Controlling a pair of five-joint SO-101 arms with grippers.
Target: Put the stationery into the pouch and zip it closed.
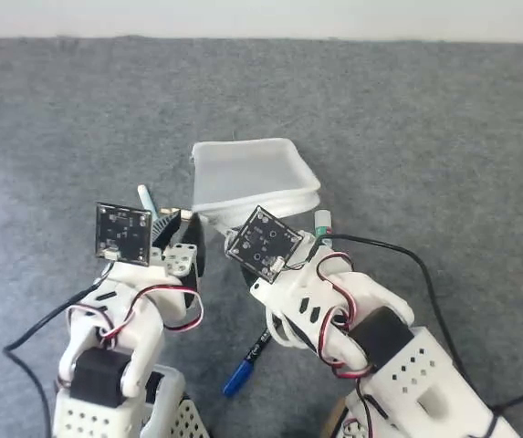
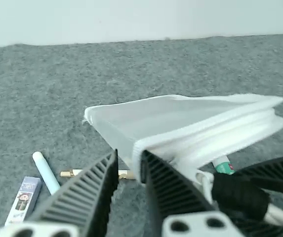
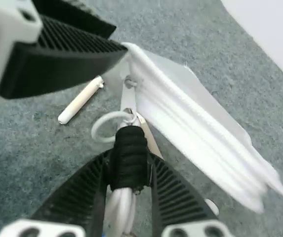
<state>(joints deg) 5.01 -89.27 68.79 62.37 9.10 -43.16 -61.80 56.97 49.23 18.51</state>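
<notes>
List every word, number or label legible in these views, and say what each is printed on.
No text here can be read with confidence.
On the blue pen: white print on its dark barrel, too small to read.
On the small flat packet beside the light blue pen: a printed label, too blurred to read.
On the pouch: no print visible.

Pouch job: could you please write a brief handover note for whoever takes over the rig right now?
Left pincer: shut on the pouch corner.
Right pincer: shut on the black zip pull.
Blue pen, pale stick and green-capped marker lie on the table, outside the pouch.
Done: pouch gripped.
To do: load stationery, zip shut.
</notes>
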